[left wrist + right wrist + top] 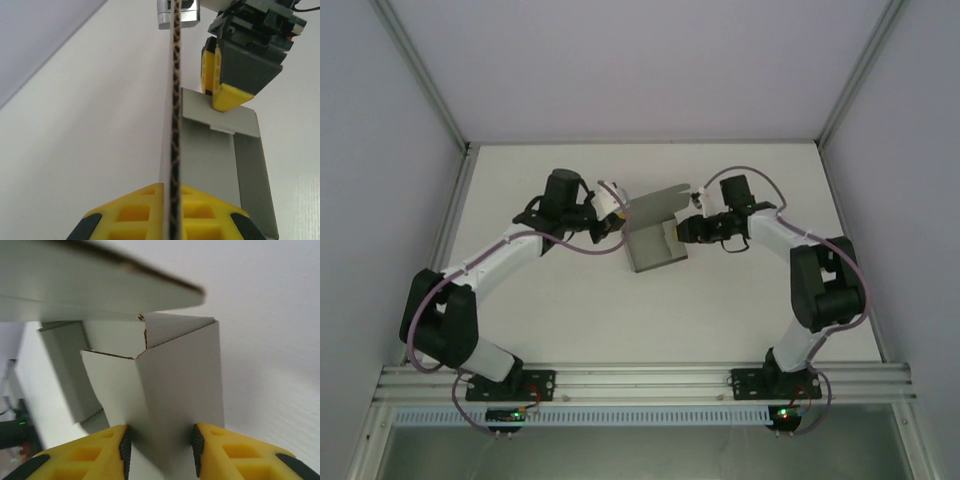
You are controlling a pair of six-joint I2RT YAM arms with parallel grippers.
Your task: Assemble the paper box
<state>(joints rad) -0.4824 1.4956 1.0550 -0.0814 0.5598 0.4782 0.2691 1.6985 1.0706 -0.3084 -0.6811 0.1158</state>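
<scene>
The paper box (655,240) is being folded in the middle of the desk (740,320), one flap pinched by the clenched left claw (170,210) and a wall between the fingers of the right claw (160,445), so the flap likely needs tucking in next.

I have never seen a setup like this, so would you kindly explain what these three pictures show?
Two robot arms are bolted at the near edge of a white table, seen from above in the top picture. The other two pictures come from small cameras on each wrist, looking past yellow fingers. Between the arms sits a grey paper box, partly folded. The left gripper is shut on the edge of one raised cardboard panel. The right gripper has a folded side wall between its fingers, which are still well apart around it.
</scene>
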